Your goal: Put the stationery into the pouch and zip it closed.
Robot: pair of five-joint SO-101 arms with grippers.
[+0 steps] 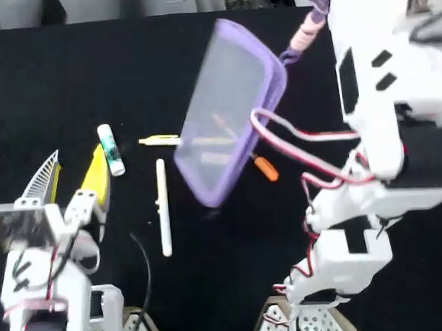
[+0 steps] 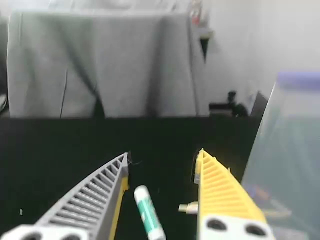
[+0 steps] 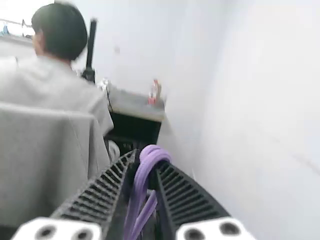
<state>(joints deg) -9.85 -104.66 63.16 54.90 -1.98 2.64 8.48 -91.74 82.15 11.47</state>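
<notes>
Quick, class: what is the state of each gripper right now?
Left gripper: open, holding nothing.
Right gripper: shut on the purple loop of the pouch.

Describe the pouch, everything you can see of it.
The pouch is a flat rounded rectangle with translucent greyish walls and a purple border, soft plastic by the look. It hangs tilted over the black table, held by the right gripper, shut on its purple loop at the upper corner. Orange and yellowish items show faintly through the wall. Whether its lower corner touches the table is unclear.
</notes>
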